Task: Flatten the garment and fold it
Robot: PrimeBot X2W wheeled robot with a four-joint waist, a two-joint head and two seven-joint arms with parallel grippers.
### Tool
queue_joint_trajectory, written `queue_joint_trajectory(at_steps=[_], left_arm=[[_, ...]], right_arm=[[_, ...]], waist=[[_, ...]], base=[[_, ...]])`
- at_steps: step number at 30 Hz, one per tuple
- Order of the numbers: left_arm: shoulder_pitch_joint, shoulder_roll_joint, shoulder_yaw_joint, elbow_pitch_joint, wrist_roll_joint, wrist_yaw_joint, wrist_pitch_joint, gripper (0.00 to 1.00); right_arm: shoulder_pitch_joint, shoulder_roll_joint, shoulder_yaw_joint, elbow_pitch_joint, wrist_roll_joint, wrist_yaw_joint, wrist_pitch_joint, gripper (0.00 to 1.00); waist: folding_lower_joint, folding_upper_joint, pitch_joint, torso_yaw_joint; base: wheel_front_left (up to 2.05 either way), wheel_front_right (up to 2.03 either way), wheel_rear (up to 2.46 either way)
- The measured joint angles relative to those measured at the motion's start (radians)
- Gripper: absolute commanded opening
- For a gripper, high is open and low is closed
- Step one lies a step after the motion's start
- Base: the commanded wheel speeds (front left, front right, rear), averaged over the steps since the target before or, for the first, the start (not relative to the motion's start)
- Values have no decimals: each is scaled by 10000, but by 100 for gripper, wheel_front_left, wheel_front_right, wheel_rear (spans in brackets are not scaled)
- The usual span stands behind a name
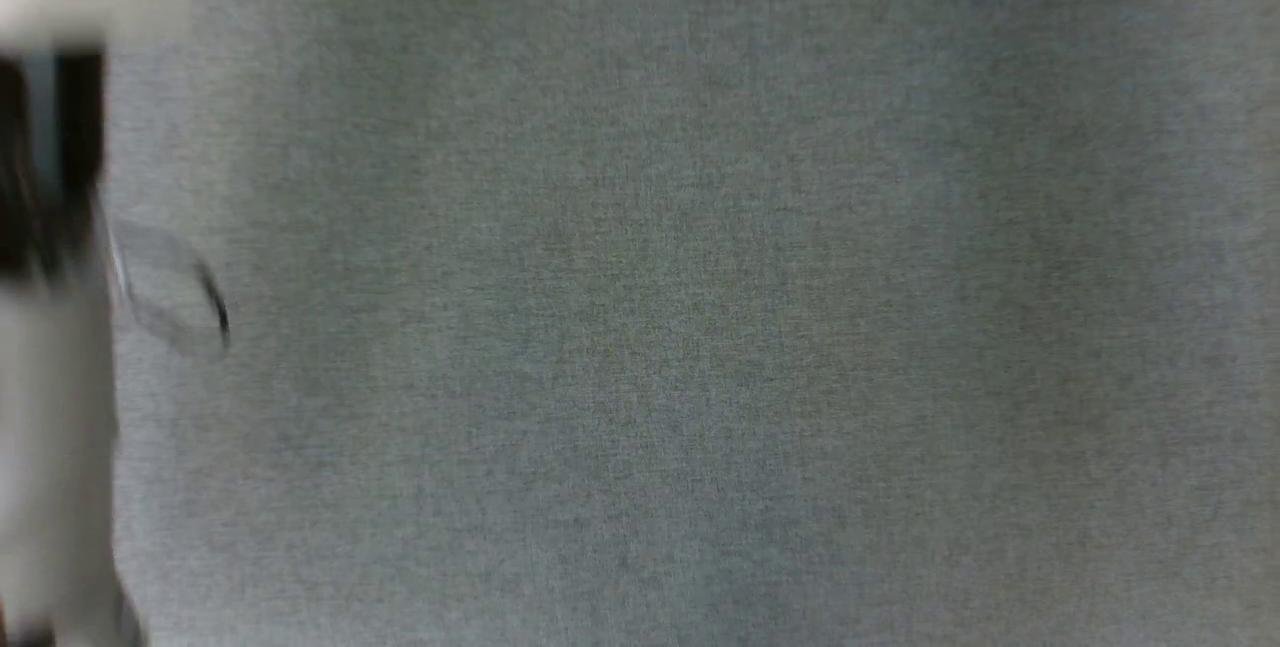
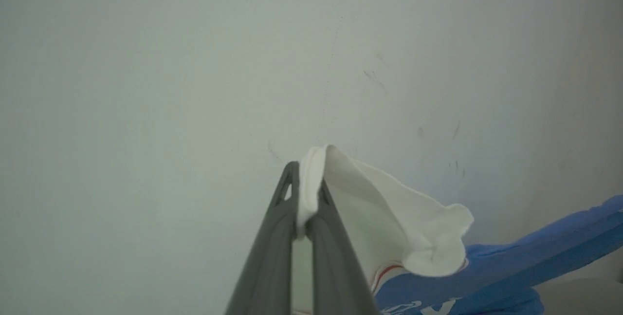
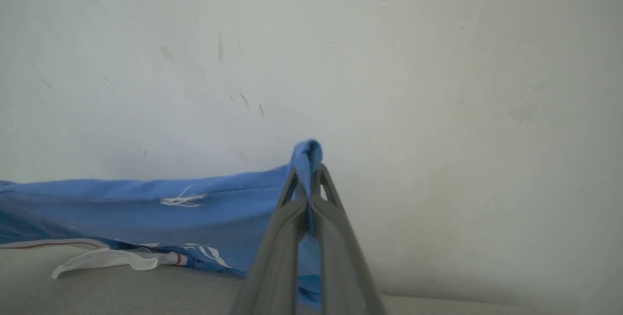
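Two pinches: your left gripper (image 2: 305, 186) nips the white sleeve (image 2: 404, 217), your right gripper (image 3: 307, 178) a blue edge (image 3: 306, 152), the garment (image 3: 146, 208) stretching toward nine o'clock, probably to spread it flat.

An edge of the garment (image 2: 389, 208) sits pinched between the tips of my left gripper (image 2: 307, 193), the rest trailing off to the right in that wrist view. My right gripper (image 3: 307, 178) pinches another edge, with the cloth stretching left of it above the worktop (image 3: 121, 290), a wall (image 3: 438, 86) behind.
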Motion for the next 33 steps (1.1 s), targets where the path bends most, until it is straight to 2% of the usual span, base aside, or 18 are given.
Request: queue_joint_trajectory(at_steps=[5, 10, 14, 20, 26, 33], left_arm=[[3056, 178, 357, -1891, -257, 451, 397, 0], [5820, 232, 441, -2477, -506, 798, 844, 0], [7672, 322, 359, -2393, -763, 819, 1220, 0], [9752, 284, 6, -1776, -1384, 784, 1772, 0], [10960, 188, -420, -805, -1699, 702, 2067, 0], [12182, 257, -646, -403, -2959, 514, 3572, 0]], right_arm=[[2644, 433, -756, -1457, 307, 0, 240, 0], [4890, 1089, -865, -2207, 364, 0, 328, 0], [6329, 1423, -830, -2167, 353, 0, 525, 0], [8027, 1354, -564, -1664, 451, 0, 1396, 0], [9581, 1273, -872, -786, 221, 0, 2268, 0], [10733, 1455, -1290, -397, 211, 0, 3381, 0]], waist=[[-1, 0, -613, 49], [-1, 0, -1277, 49], [-1, 0, -1840, 1], [-1, 0, -2729, -62], [-1, 0, -3575, -50], [0, 0, -4376, 4]], base=[[0, 0, 0], [0, 0, 0], [0, 0, 0], [0, 0, 0], [0, 0, 0], [0, 0, 0]])
